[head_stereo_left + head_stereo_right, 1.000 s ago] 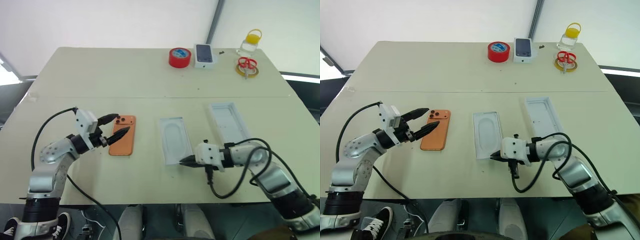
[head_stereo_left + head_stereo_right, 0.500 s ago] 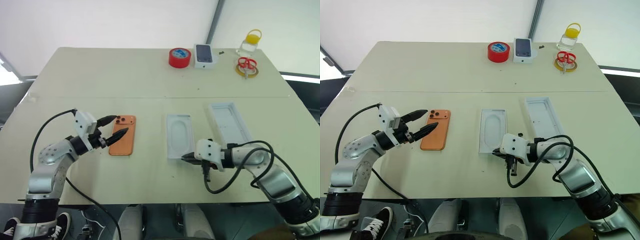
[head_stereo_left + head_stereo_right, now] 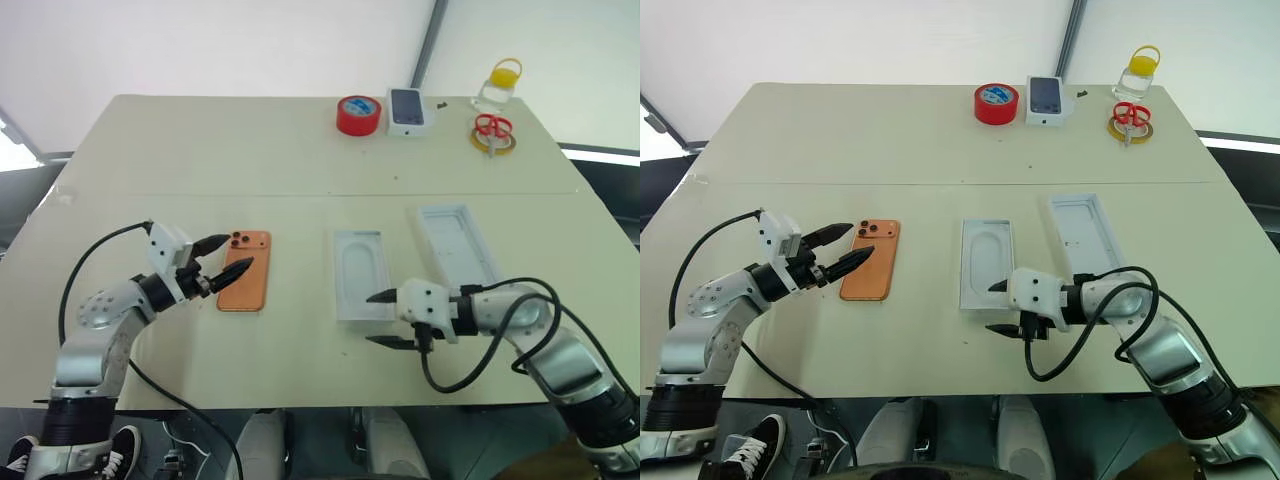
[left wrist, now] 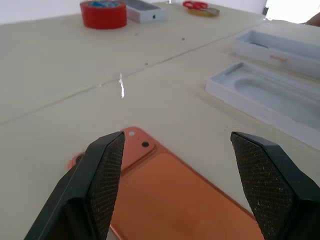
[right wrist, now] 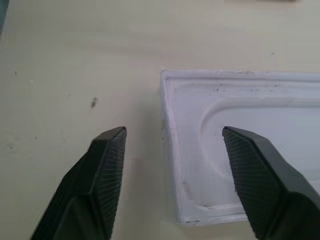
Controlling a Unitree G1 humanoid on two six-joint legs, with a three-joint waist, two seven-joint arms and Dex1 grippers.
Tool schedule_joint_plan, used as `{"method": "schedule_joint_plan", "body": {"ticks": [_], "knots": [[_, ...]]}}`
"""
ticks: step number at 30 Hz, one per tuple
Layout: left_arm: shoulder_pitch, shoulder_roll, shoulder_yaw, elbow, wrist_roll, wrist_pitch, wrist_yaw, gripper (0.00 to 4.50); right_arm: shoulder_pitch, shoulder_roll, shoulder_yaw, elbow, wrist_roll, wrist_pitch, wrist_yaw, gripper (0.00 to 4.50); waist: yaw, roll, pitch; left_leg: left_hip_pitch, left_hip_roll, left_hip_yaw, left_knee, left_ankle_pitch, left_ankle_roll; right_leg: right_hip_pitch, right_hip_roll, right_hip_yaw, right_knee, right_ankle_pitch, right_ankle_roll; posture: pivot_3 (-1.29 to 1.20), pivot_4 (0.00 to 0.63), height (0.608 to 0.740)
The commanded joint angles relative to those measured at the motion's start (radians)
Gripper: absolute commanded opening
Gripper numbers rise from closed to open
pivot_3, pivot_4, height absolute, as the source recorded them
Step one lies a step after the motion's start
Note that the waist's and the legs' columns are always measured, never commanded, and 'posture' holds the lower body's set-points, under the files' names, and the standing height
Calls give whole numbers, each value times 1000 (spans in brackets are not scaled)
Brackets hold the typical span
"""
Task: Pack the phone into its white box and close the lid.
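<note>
Orange slim smartphone [image 3: 246, 284] is being seen flat on the beige table [image 3: 300, 150], long axis running away from the robot, just ahead of the left gripper [image 3: 227, 257], fingers spread. Right gripper [image 3: 385, 318], also spread, is being held at the white card tray's [image 3: 362, 273] near end.

Lab, bare test table [image 3: 300, 150], white backdrop
</note>
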Motion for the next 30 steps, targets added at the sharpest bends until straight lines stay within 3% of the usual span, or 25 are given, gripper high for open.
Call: {"method": "schedule_joint_plan", "body": {"ticks": [1, 4, 5, 7, 11, 18, 30], "knots": [[-25, 32, 58, -14, -74, 139, 37, 3565, -104, 65, -48, 12, 48, 40, -53, 2912, -3, 0, 0, 0, 0, 0, 0, 0, 0, 0, 0, 0, 0, 0, 0, 0, 150, 739], [-68, 58, 119, 33, -168, 322, 74, 3565, -191, 161, 0, 74, 3, 30, -118, 2912, -2, 0, 0, 0, 1, -1, 0, 0, 0, 0, 2, 0, 1, 2, 3, 0, 150, 739], [-86, 67, 144, 63, -210, 395, 83, 3565, -221, 200, 19, 95, 5, 45, -128, 2690, -2, 0, 0, 0, 1, -1, 0, 0, 0, 0, 2, 0, 2, 2, 3, 0, 150, 739], [-102, 86, 167, 97, -230, 444, 85, 3565, -267, 255, 83, 144, -47, 5, -139, 2085, -4, 0, 0, 0, 1, -1, 0, 0, 0, -1, 3, 0, 2, 2, 3, 0, 150, 739], [-145, 123, 193, 199, -277, 634, 109, 3565, -363, 379, 195, 295, -197, -88, -242, 57, -9, 0, 0, 0, 1, -1, 0, 0, 0, -1, 3, 0, 2, 2, 3, 0, 150, 739], [-225, 105, 193, 323, -274, 758, 171, 3565, -518, 558, 311, 607, -371, -117, -355, 57, -19, -1, 0, 0, 0, -2, 0, 1, -2, -1, 2, 0, 3, 2, 3, 0, 150, 739], [-268, 90, 93, 290, -279, 994, 182, 3565, -567, 612, 387, 770, -430, -148, -215, 57, -25, 2, -2, 3, -2, -2, -2, 2, -3, 1, -1, 0, 5, 2, 3, 0, 150, 739]]}}
